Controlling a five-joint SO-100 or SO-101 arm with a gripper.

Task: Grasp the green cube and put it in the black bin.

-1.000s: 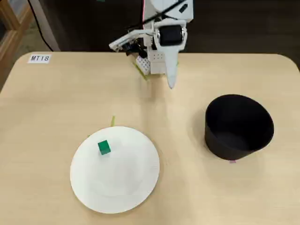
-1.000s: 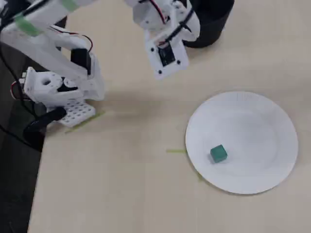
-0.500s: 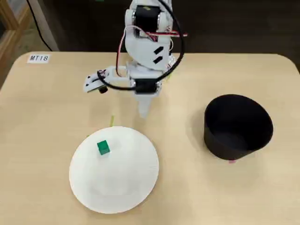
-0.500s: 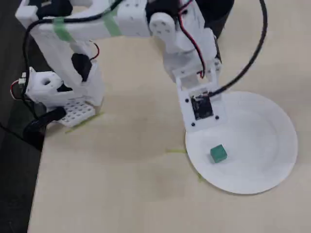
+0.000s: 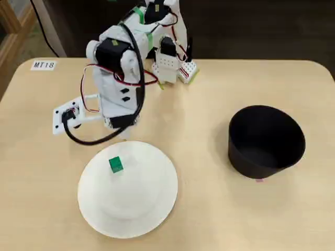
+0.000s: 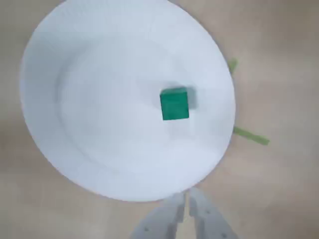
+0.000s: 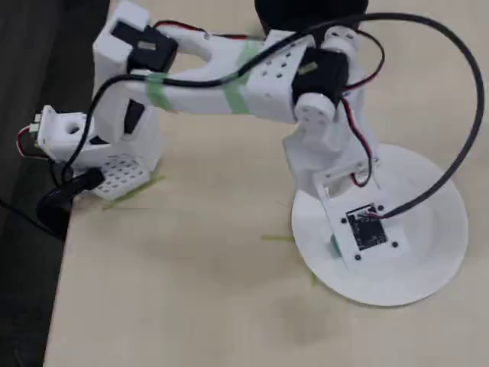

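Note:
The green cube (image 5: pixel 115 164) lies on a white plate (image 5: pixel 136 209), toward its upper left in a fixed view. In the wrist view the cube (image 6: pixel 174 104) sits near the plate's middle, and my gripper (image 6: pixel 186 195) hangs at the plate's (image 6: pixel 99 59) lower rim. Its fingers are shut together with nothing between them, a short way from the cube. In a fixed view the wrist camera board (image 7: pixel 367 229) covers nearly all of the cube. The black bin (image 5: pixel 267 140) stands open on the right, away from the arm.
Thin yellow-green tape strips (image 6: pixel 250 135) lie on the table beside the plate. The arm's base (image 5: pixel 170 65) stands at the table's back edge. A label reading MT18 (image 5: pixel 43 65) is at the back left corner. Bare tabletop lies between plate and bin.
The arm swung from the back of the table out and to the left, down over the plate's rim near the cube. The cube and the bin have not moved.

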